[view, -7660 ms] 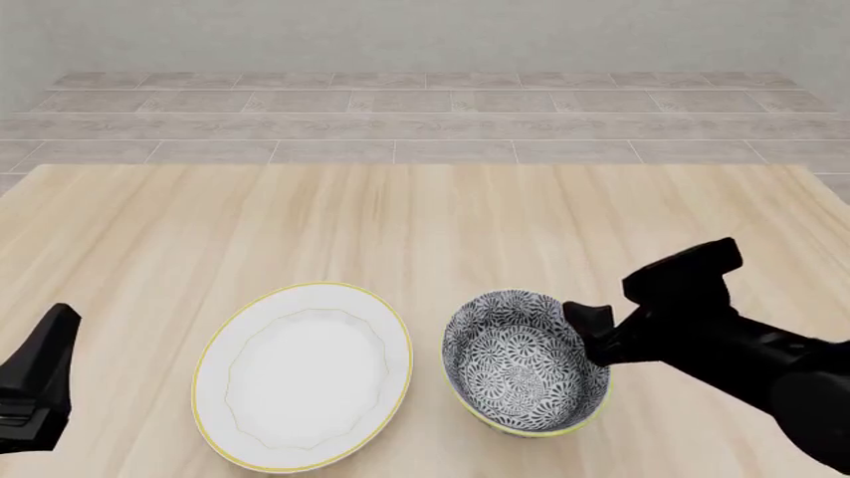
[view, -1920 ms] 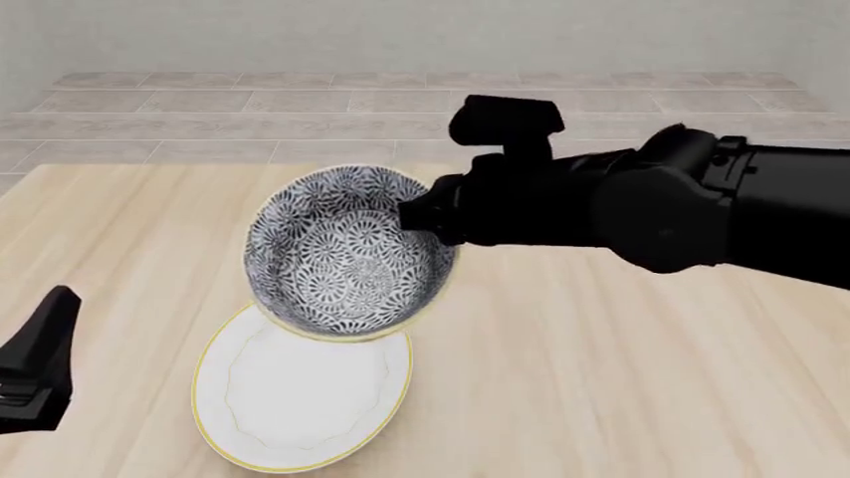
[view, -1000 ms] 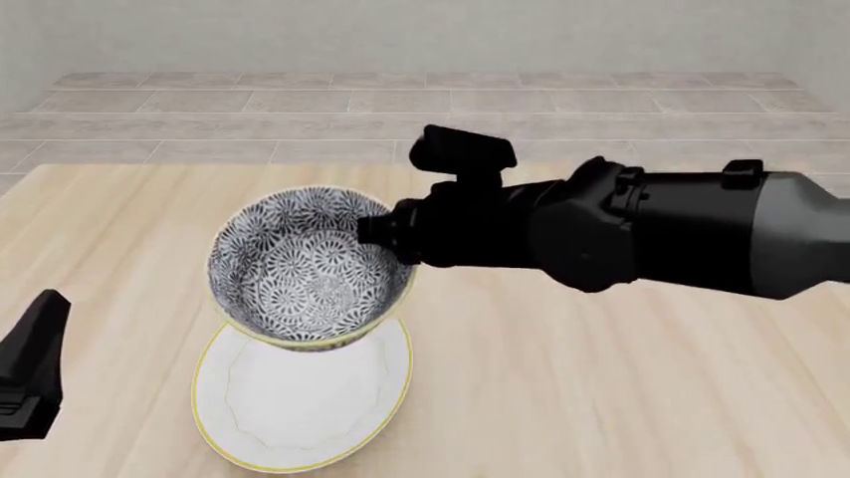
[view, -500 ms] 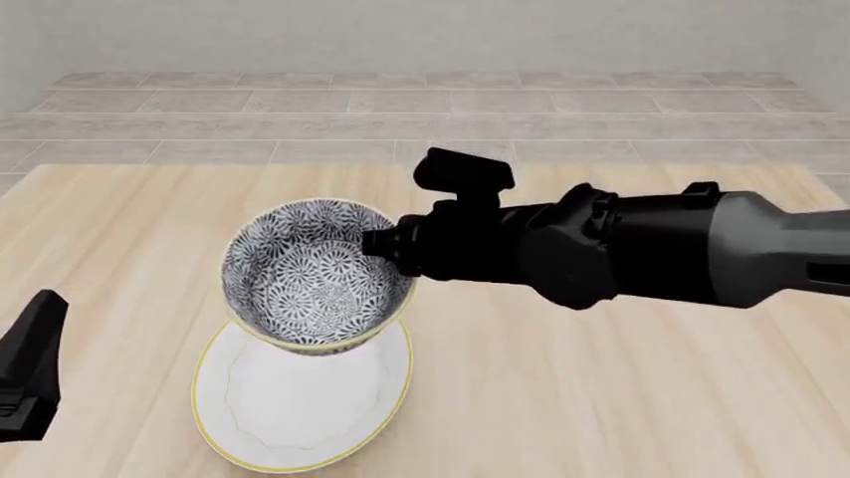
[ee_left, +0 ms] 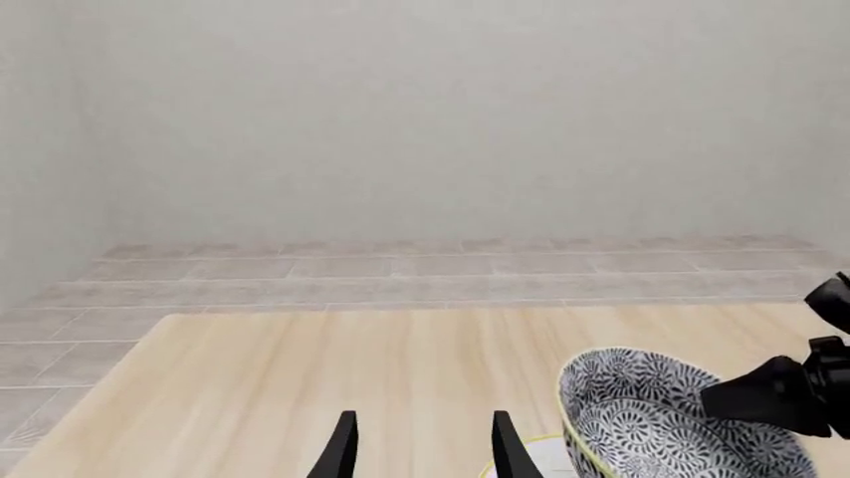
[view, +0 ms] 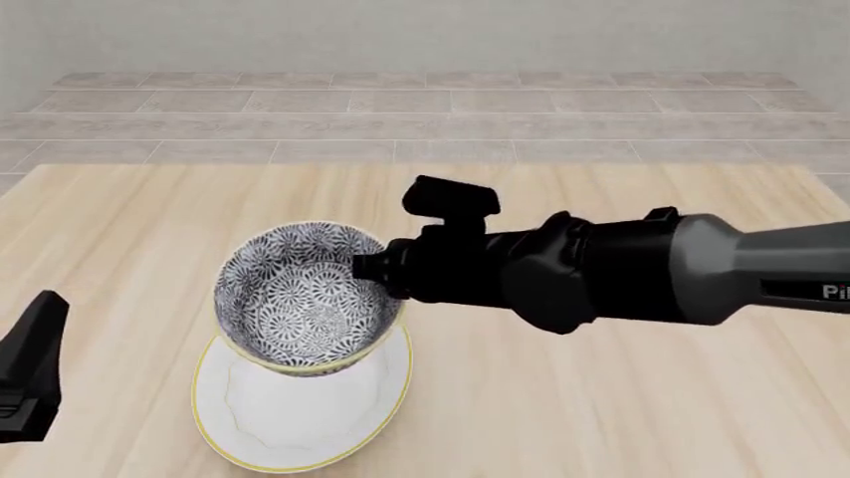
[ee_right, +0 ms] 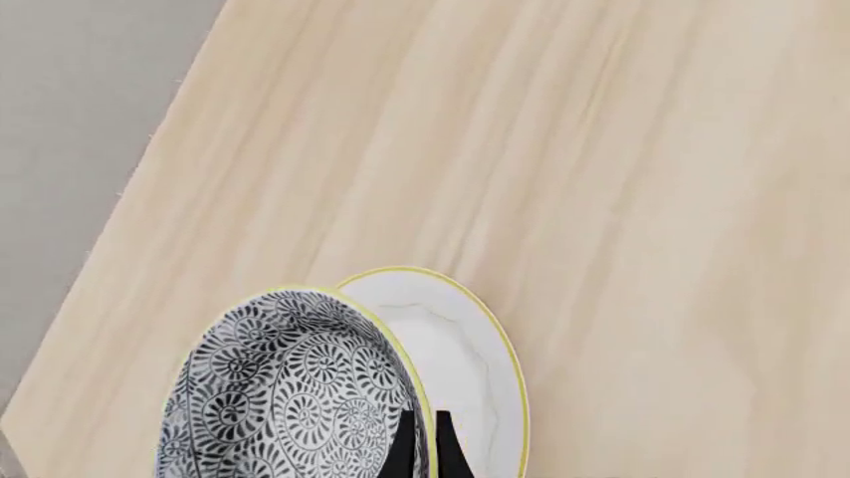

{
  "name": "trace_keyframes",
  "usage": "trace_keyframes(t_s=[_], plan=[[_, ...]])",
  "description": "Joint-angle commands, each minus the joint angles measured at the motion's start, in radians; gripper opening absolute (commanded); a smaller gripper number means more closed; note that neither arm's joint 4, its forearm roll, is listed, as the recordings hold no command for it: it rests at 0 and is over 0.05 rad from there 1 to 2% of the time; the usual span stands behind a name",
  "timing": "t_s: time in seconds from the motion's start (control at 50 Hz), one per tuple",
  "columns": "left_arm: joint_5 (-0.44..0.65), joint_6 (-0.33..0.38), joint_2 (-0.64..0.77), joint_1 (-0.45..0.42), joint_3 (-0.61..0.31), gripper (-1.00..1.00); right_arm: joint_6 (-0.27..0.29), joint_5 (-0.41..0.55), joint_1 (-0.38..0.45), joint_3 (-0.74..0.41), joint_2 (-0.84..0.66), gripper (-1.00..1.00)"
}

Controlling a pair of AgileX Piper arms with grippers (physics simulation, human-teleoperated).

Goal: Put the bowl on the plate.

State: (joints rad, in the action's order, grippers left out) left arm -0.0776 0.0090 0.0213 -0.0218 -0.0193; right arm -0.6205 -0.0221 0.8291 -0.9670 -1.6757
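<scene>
Over the white plate (view: pixel 299 418) on the wooden tabletop (view: pixel 598 398), held up by the right hand (view: pixel 377 274): the flowery black-and-white bowl (view: pixel 306 299), tipped a bit, its rim pinched tight between two dark fingers (ee_right: pixel 400 450). Off near the tabletop's left edge, apart from both dishes: the left hand (ee_left: pixel 417 448), fingers spread, holding nothing.

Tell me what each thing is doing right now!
bowl: upright, gripped at its rim, over the plate; whether it touches the plate cannot be told.
plate: flat on the table, partly covered by the bowl.
right gripper: shut on the bowl's rim.
left gripper: open, holding nothing, off beside the bowl.
table: holds the plate.
</scene>
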Motion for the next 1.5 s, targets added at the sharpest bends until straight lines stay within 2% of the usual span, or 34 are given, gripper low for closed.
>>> trace_keyframes(t_s=[0.02, 1.5], plan=[[0.008, -0.001, -0.009, -0.002, 0.000, 1.00, -0.012, -0.025, 0.008, 0.001, -0.029, -1.00], [0.008, 0.000, -0.008, -0.001, -0.005, 1.00, -0.032, -0.077, 0.025, 0.014, -0.101, -1.00]])
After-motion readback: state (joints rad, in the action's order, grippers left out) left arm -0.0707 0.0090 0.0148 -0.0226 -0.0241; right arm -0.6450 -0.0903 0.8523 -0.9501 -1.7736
